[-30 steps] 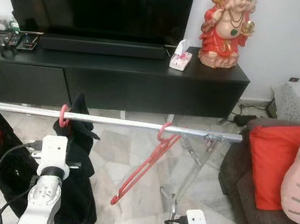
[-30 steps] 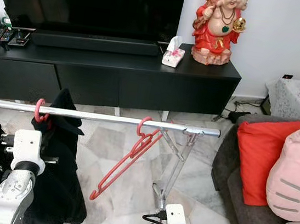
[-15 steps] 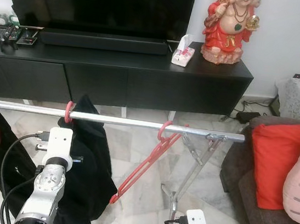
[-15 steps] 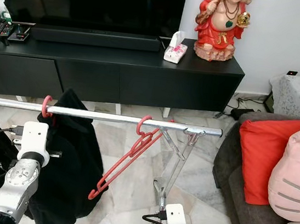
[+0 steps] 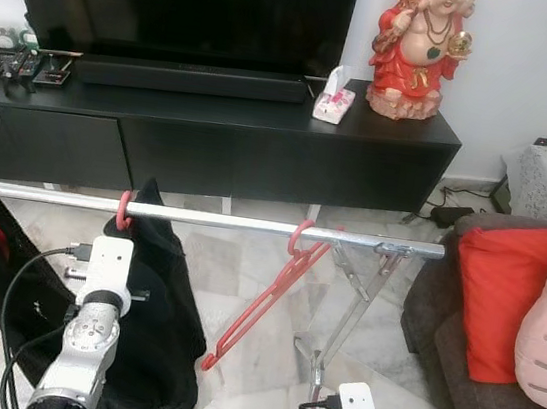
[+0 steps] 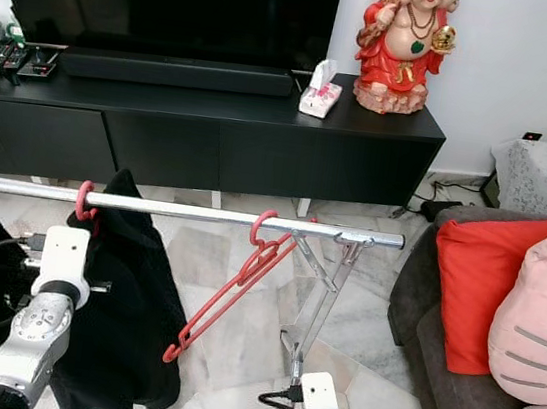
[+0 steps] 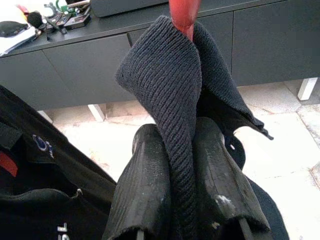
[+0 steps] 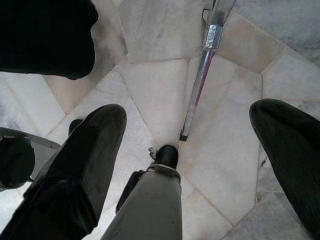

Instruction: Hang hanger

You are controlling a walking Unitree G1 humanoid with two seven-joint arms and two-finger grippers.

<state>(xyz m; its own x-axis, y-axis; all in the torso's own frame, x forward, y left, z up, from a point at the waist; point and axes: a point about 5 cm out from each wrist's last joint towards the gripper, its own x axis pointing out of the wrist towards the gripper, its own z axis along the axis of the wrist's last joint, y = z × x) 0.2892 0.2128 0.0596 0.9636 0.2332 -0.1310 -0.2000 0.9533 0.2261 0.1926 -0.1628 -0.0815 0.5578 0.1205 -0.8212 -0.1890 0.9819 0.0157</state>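
Pinching the black garment (image 7: pixel 170 115) between left gripper (image 7: pixel 182 190) jaws.

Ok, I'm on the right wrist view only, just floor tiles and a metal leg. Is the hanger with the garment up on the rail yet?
Observer: Yes. The left eye view shows the hanger's red hook over the silver rail, with the black garment draped below it.
Operator: Is the left gripper off it?
Observer: No. In the left wrist view the left gripper has its jaws closed on a fold of the black garment's knit fabric.
Operator: Anything else on the rail?
Observer: An empty red hanger hangs tilted, further toward the robot's right and apart from the garment.
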